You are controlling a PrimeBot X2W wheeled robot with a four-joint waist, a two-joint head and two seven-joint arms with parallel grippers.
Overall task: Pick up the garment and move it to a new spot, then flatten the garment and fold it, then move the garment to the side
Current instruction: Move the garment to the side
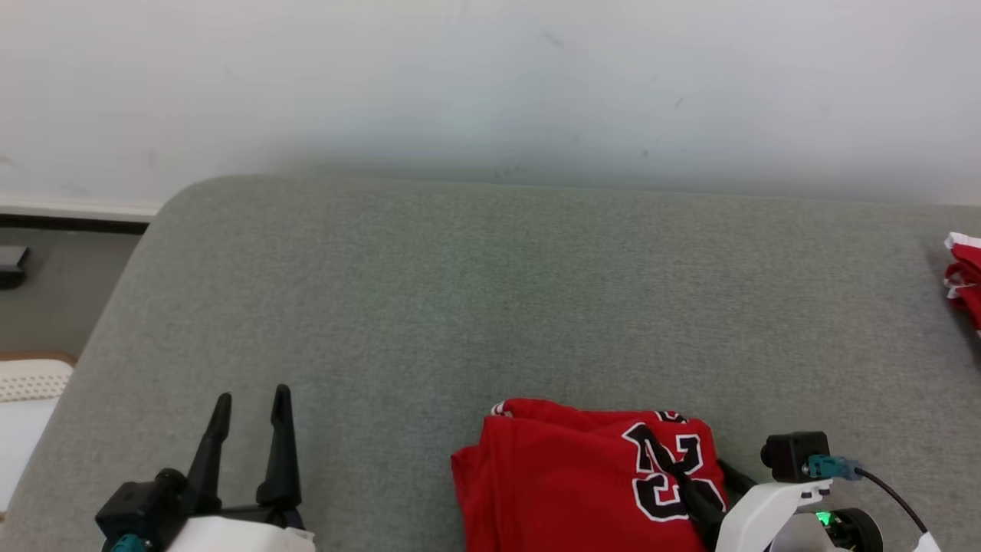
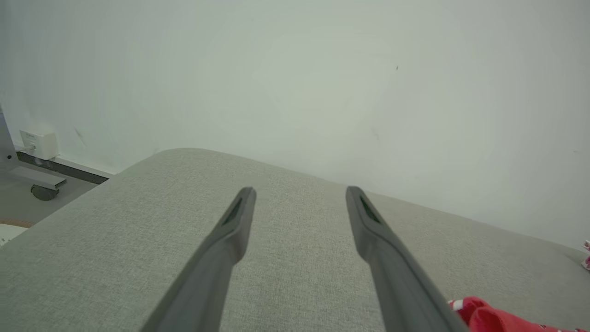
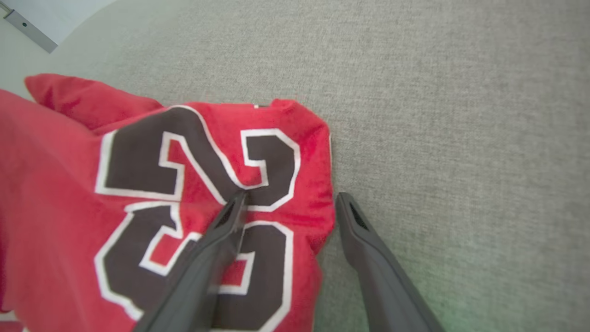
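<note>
Right gripper [image 3: 291,197] stands wide open astride the folded red garment's [image 3: 60,221] edge, one finger over the number print, one over bare grey cushion [image 3: 461,138], apparently to pinch that edge; left gripper [image 1: 252,395], equally wide and empty, hangs well apart from the garment.

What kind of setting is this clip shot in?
Probably an indoor room or lab set up for garment folding: a grey padded surface against a plain white wall, a red jersey lying on it, more red cloth at its edge.
</note>
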